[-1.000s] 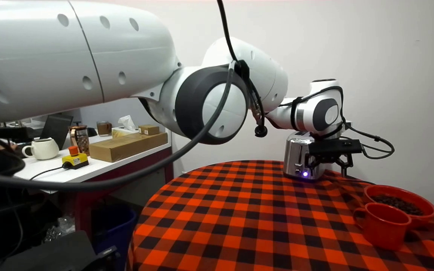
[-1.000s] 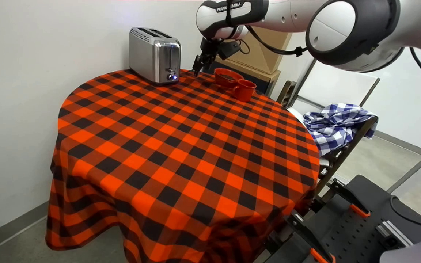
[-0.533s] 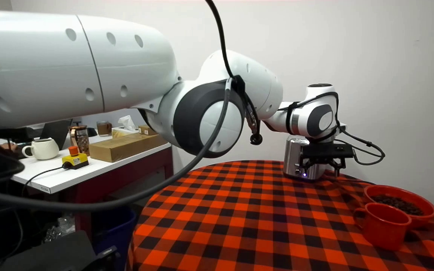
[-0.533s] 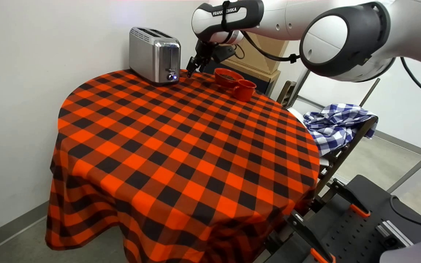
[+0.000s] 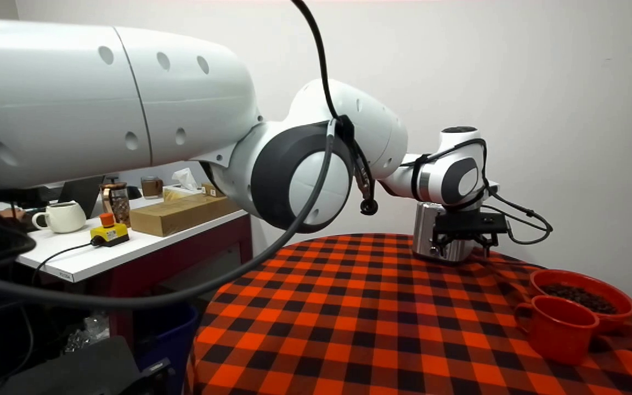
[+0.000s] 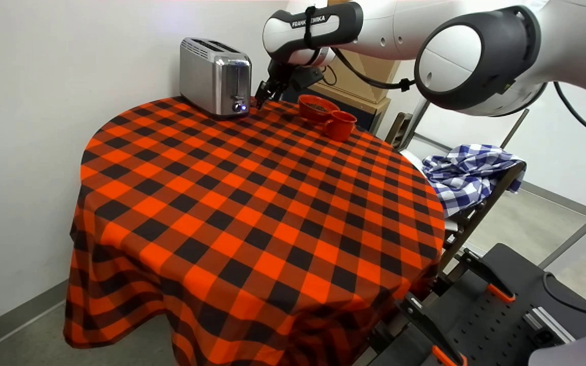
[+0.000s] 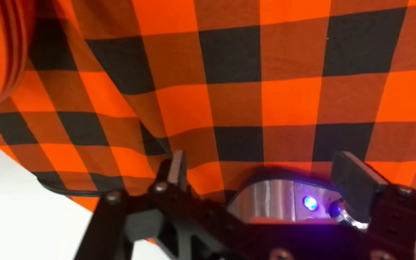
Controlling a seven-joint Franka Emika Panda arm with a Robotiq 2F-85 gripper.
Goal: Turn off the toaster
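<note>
1. Beyond the left edge of the table (image 5: pixel 343 307), in an exterior view, a white desk (image 5: pixel 107 255) is carrying a small label (image 5: pixel 65 275) at its near corner, and we are finding the print too small to read.
2. A white arm (image 5: pixel 184 109) is spanning the table; in an exterior view we are reading "FRANK" and "EMIKA" on it, with a black strap (image 6: pixel 309 30) crossing between them.
3. In both exterior views we are finding the toaster (image 6: pixel 199 84) standing upright at the far edge, near the wall (image 6: pixel 135 51); its small light (image 6: pixel 243 107) is glowing bluish beside a round dial (image 6: pixel 236 107).
4. Just beside the toaster's control end, the gripper (image 7: pixel 264 171) is hovering near the far edge; in the wrist view its fingers (image 7: pixel 354 193) are standing well apart, part of the toaster showing between them. We are unable to tell whether either finger is touching it.
5. By the right edge, a red mug (image 5: pixel 563 334) is standing beside a red bowl (image 5: pixel 618 318) holding dark contents (image 5: pixel 579 299).
</note>
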